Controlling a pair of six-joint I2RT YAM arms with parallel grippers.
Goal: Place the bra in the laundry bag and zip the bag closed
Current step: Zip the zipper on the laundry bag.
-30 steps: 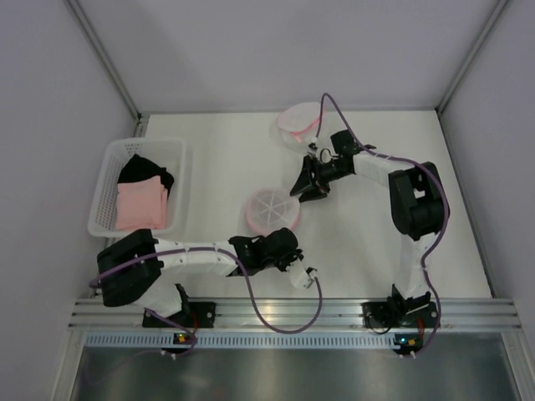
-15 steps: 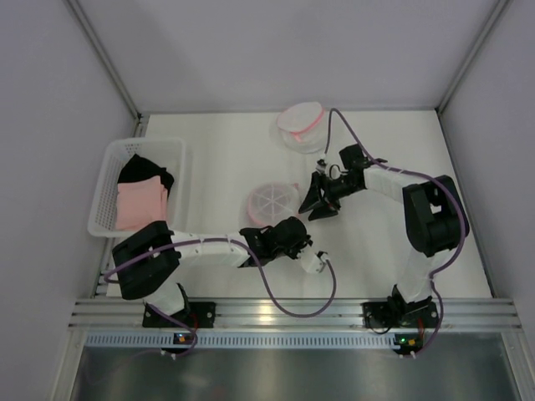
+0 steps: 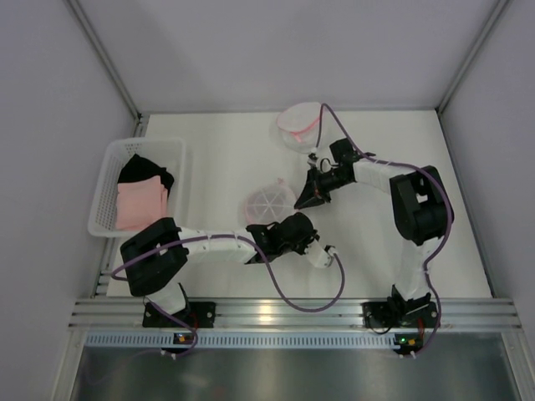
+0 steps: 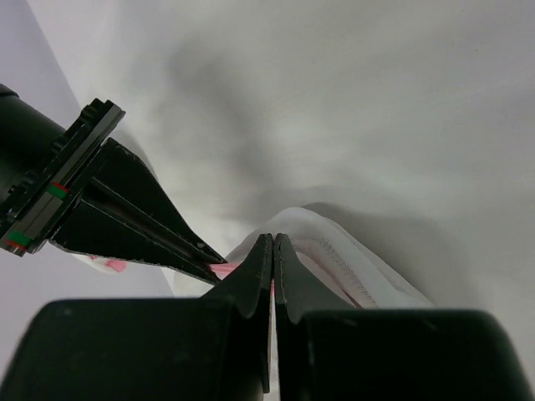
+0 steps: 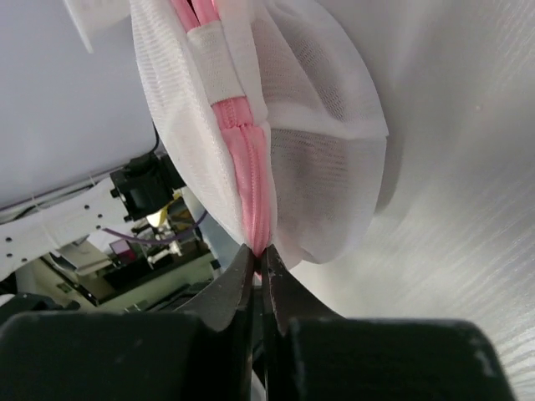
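The laundry bag (image 3: 266,200) is a round white mesh pouch with a pink zipper (image 5: 249,167), lying mid-table. My left gripper (image 3: 287,219) is shut on the bag's near edge, with white mesh and a strip of pink caught between its fingers (image 4: 272,241). My right gripper (image 3: 298,203) comes in from the right and is shut on the end of the pink zipper (image 5: 260,253). In the left wrist view the right fingers (image 4: 180,246) end just left of my own tips. The bra is hidden.
A second white mesh bag (image 3: 299,125) with pink trim lies at the back of the table. A white basket (image 3: 107,180) at the left holds black and pink folded clothes. Grey walls close in both sides and the back.
The right gripper has swung in to the bag's right edge and gone from open to shut on the zipper. The left arm has nudged the bag slightly away from the near edge.
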